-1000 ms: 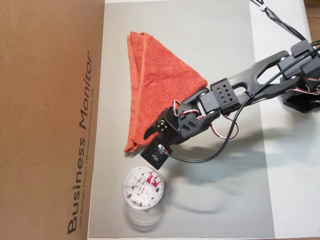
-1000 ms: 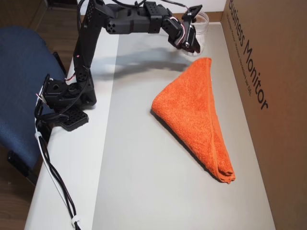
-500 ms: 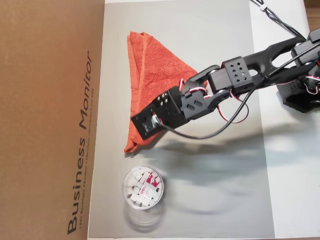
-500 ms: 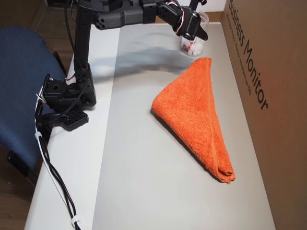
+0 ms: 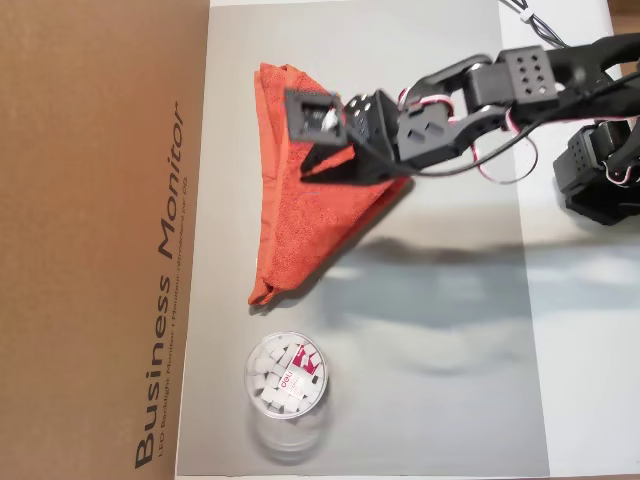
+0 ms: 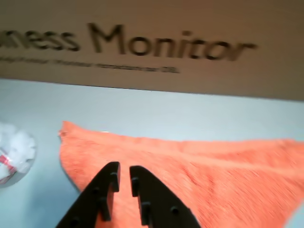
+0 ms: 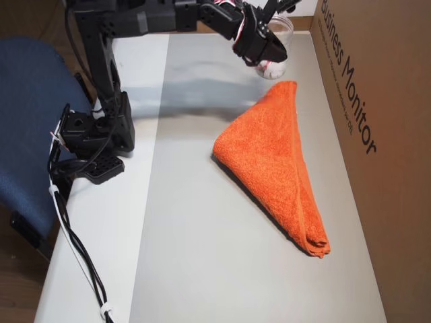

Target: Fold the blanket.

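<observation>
Two dark fingers [image 6: 142, 187] of the gripper [image 6: 121, 167] are seen nearly closed in the wrist view, nothing held between them. Beyond, the blanket [image 6: 199, 178] is laid folded into a triangle on the grey mat [image 5: 440, 380], along the edge nearest the cardboard box [image 6: 156, 42].

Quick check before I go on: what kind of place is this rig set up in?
Probably a home or office desk, not a lab bench. A white table carries a grey mat, a cardboard box printed "Business Monitor" stands alongside, and a blue office chair sits by the arm's base.
</observation>
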You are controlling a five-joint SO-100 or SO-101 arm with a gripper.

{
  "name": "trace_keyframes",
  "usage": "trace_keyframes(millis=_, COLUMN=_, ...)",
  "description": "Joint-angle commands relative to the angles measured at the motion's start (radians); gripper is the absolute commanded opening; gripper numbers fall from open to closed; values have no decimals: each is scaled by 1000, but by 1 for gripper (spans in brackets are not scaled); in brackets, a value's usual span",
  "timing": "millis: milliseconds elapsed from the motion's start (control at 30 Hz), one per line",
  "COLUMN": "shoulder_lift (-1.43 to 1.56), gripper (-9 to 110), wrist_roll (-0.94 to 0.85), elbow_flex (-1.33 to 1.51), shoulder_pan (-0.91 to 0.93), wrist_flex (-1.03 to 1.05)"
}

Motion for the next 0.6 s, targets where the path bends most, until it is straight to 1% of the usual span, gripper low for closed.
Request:
trace_keyframes(millis=0, shoulder_lift=146, gripper=0, wrist_roll=41, elbow_flex=64, shoulder_pan=37, wrist_flex=3)
trace_keyframes(millis=200, shoulder_lift=345, gripper=0, wrist_roll=137, elbow_flex=239, shoulder_pan=84, wrist_flex=3)
trace_keyframes(millis=333, shoulder_lift=465, gripper=0, wrist_roll=158, elbow_flex=345, shoulder_pan=109, wrist_flex=9)
trace_keyframes(millis=433, shoulder_lift=543, gripper=0, wrist_roll=158, elbow_flex=387, shoulder_pan=126, wrist_flex=112)
trace_keyframes(millis=567, shoulder_lift=617, gripper=0, wrist_roll=158, elbow_flex=394, shoulder_pan=138, wrist_flex=318)
